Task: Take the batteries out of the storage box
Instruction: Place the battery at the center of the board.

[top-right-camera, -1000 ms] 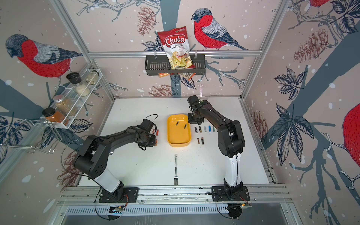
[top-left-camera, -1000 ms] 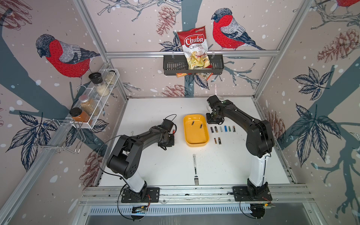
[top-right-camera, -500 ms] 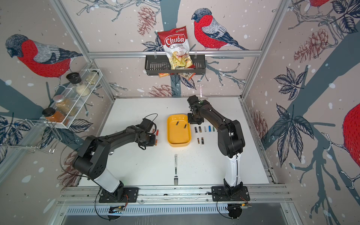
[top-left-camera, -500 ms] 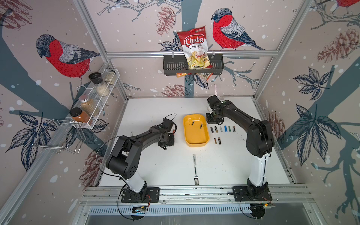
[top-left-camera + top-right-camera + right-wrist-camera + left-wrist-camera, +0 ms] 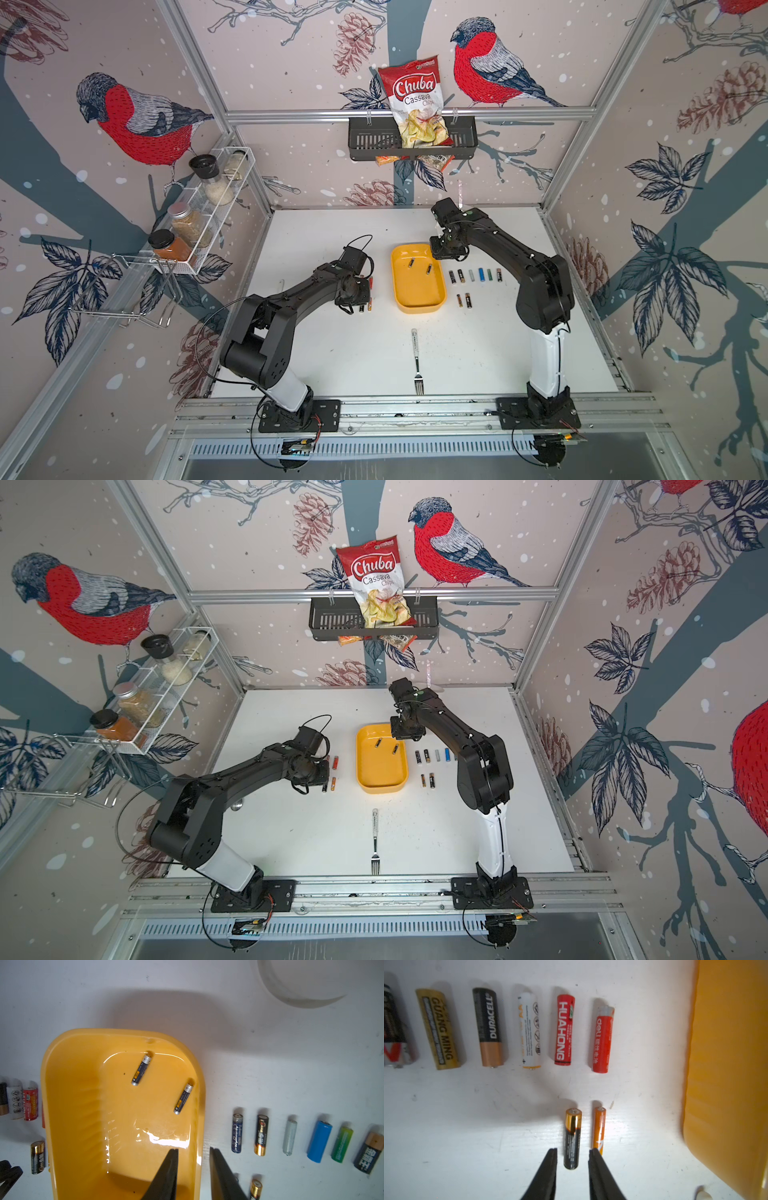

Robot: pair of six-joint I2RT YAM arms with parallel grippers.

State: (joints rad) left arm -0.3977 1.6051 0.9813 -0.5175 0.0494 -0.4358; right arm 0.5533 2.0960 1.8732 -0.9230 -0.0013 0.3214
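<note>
The storage box (image 5: 417,309) is a shallow yellow tray mid-table, with two dark batteries (image 5: 141,1069) (image 5: 184,1098) lying in its far end. My right gripper (image 5: 193,1149) hovers open above the box near its right wall (image 5: 200,1105), holding nothing. My left gripper (image 5: 573,1149) hovers part open just above the table left of the box. A black-and-copper battery (image 5: 572,1138) lies below the gap between its fingertips. An orange battery (image 5: 599,1128) lies beside it. Several more batteries (image 5: 529,1030) form a row beyond.
A row of several batteries (image 5: 473,275) and a pair (image 5: 463,300) lie right of the box. A silver fork (image 5: 417,361) lies toward the front. A white cup (image 5: 301,985) stands at the back. A black wall basket (image 5: 411,139) and a spice rack (image 5: 199,216) hang above.
</note>
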